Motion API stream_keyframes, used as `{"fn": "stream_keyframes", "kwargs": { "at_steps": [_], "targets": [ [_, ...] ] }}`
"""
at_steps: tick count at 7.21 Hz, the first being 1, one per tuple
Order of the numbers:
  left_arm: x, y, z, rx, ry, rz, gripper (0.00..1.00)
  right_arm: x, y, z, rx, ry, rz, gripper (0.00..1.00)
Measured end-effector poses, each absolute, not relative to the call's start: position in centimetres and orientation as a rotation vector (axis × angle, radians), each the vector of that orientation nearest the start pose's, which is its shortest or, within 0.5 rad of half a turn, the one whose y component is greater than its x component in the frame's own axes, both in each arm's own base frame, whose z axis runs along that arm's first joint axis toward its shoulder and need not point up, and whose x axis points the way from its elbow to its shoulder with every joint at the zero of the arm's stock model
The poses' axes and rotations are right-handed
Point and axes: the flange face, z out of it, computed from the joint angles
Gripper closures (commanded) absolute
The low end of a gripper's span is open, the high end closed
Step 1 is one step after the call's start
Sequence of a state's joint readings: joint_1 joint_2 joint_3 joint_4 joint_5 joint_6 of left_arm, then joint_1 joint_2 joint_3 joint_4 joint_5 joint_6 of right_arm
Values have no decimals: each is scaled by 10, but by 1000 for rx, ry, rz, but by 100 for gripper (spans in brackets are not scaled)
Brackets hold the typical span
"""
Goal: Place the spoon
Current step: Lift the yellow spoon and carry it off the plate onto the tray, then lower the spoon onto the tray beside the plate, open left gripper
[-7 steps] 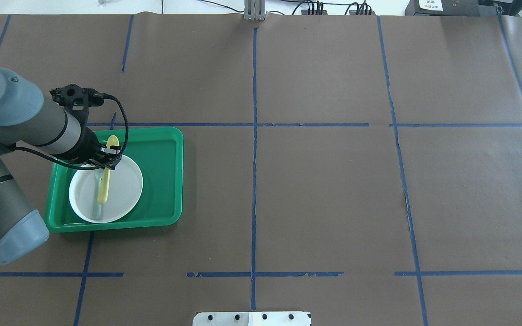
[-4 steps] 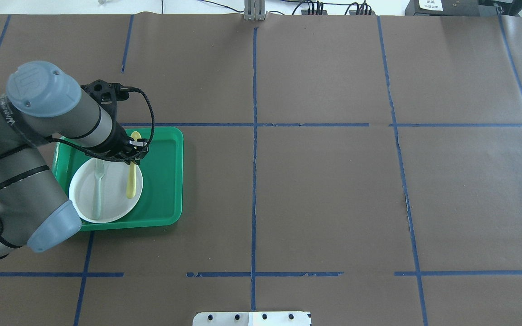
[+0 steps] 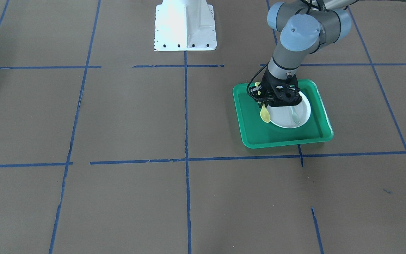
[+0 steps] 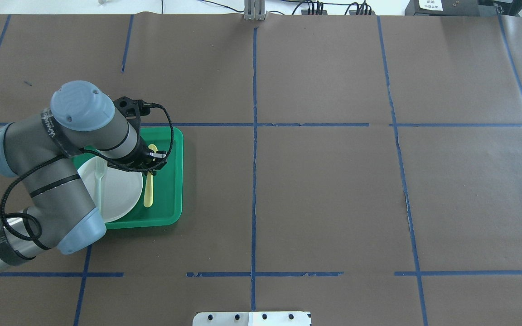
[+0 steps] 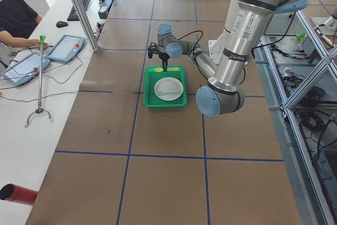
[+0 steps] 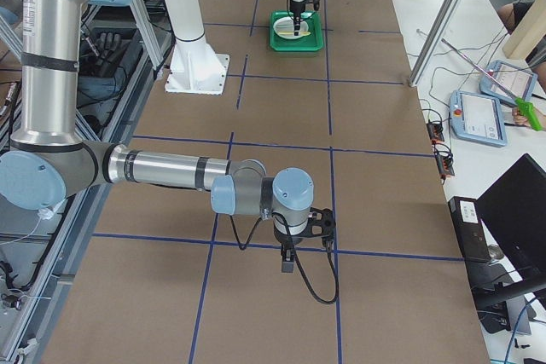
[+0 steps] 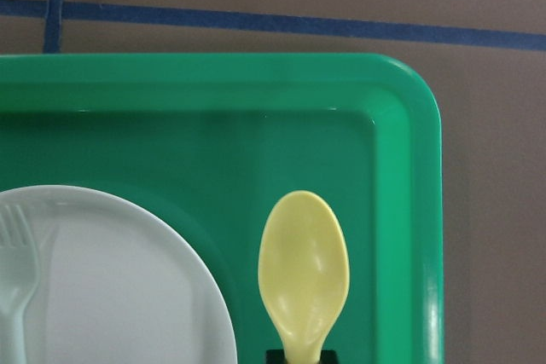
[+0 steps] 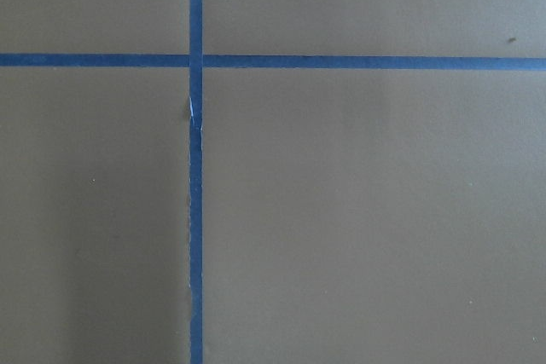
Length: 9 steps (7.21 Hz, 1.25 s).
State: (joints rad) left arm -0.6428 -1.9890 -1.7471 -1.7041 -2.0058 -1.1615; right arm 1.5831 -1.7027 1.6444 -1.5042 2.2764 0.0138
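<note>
My left gripper (image 4: pixel 153 162) is shut on the yellow spoon (image 4: pixel 148 192), gripping it near the neck below the bowl. It holds the spoon over the floor of the green tray (image 4: pixel 173 181), between the white plate (image 4: pixel 118 192) and the tray's right wall. The handle points toward the robot. I cannot tell whether the spoon touches the tray. The left wrist view shows the spoon's bowl (image 7: pixel 304 270) beside the plate's rim (image 7: pixel 128 296). My right gripper (image 6: pixel 287 263) shows only in the exterior right view, low over bare table, and I cannot tell if it is open or shut.
A pale grey-green fork (image 4: pixel 99 179) lies on the plate, also seen in the front view (image 3: pixel 294 117). The tray sits on brown paper marked with blue tape lines (image 4: pixel 254 136). The white robot base (image 3: pixel 184 26) stands at the table's near edge.
My left gripper has moved to the right with the spoon, from over the plate beside the fork to over the tray floor right of the plate.
</note>
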Motion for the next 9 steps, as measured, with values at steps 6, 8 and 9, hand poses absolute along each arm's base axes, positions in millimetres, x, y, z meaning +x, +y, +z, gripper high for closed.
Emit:
{"fn": "stream_keyframes", "kwargs": {
  "at_steps": [6, 8, 9],
  "targets": [
    [475, -449, 354, -6, 840, -47, 31, 74, -435, 682, 7, -706, 22, 0],
    [472, -447, 348, 2, 849, -44, 32, 74, -435, 682, 7, -706, 22, 0],
    [461, -447, 335, 14, 862, -46, 25, 74, -435, 682, 7, -706, 22, 0]
  ]
}}
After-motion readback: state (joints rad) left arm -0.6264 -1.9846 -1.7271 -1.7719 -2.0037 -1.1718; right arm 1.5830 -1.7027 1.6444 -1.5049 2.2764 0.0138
